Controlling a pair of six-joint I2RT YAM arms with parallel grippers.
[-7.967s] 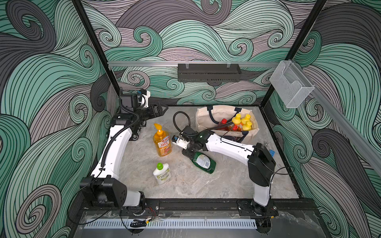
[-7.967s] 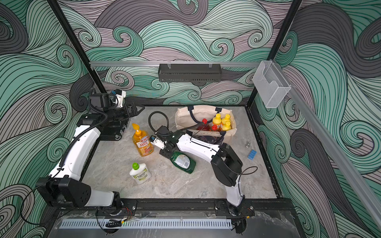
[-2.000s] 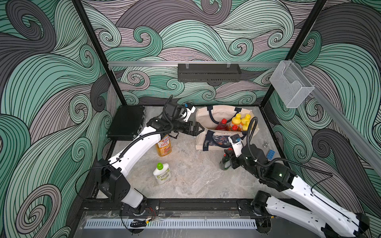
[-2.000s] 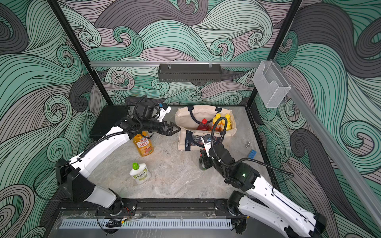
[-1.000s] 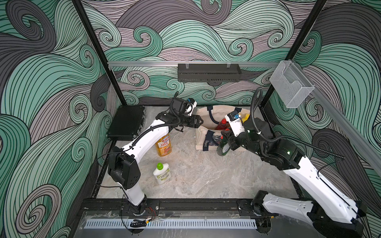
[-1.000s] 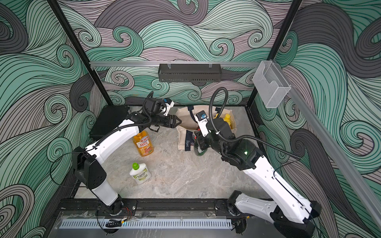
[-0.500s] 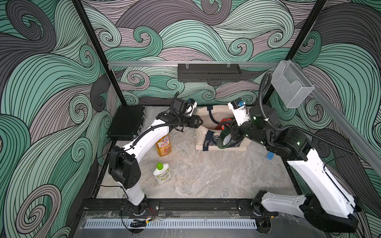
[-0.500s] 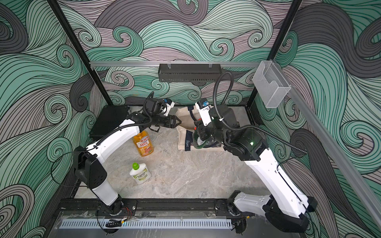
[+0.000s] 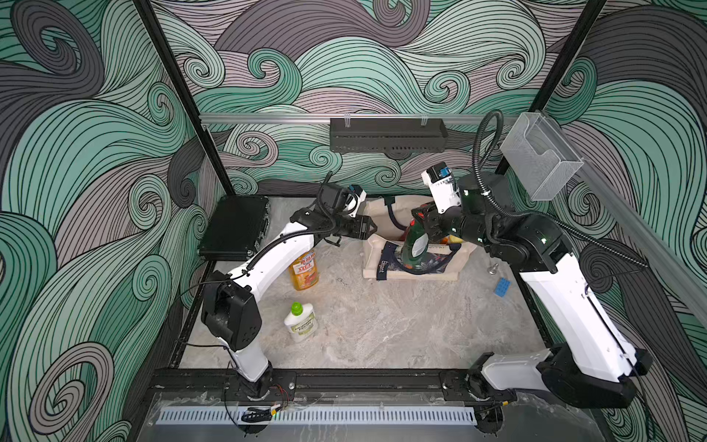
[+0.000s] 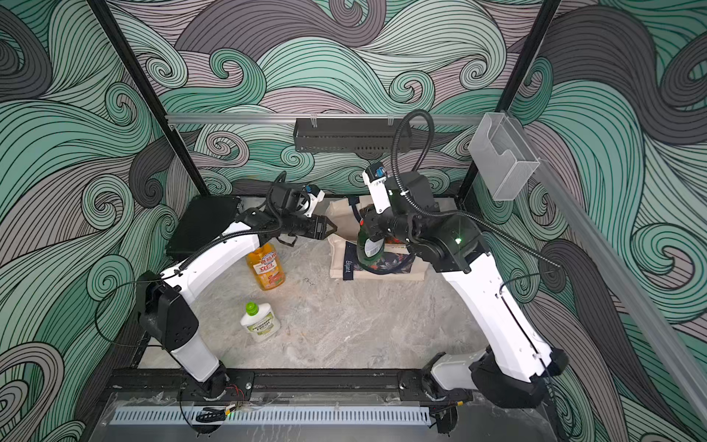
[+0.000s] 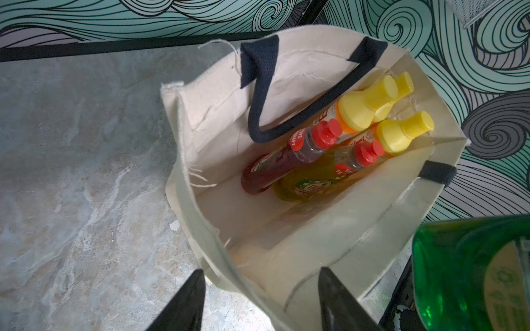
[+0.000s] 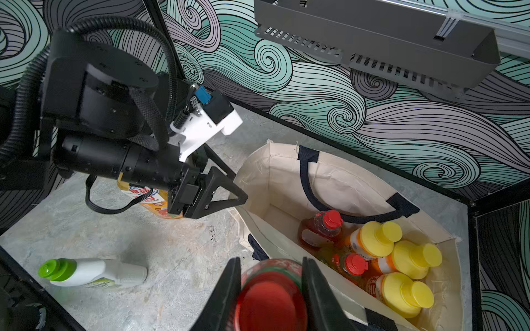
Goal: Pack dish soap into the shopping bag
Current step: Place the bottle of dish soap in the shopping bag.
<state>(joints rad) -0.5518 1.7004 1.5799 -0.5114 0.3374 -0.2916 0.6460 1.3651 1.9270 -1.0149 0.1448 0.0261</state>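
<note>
1. Bag upper centre of the tabletop, five bottles inside.
2. Held bottle over the bag's front rim.
3. Pump bottle left of bag; standing bottle below it.
4. Case at upper left.

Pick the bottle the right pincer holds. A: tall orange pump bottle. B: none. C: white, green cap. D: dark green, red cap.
D: the right pincer is clamped on the dark green bottle at its red-capped neck, beside the shopping bag.
</note>
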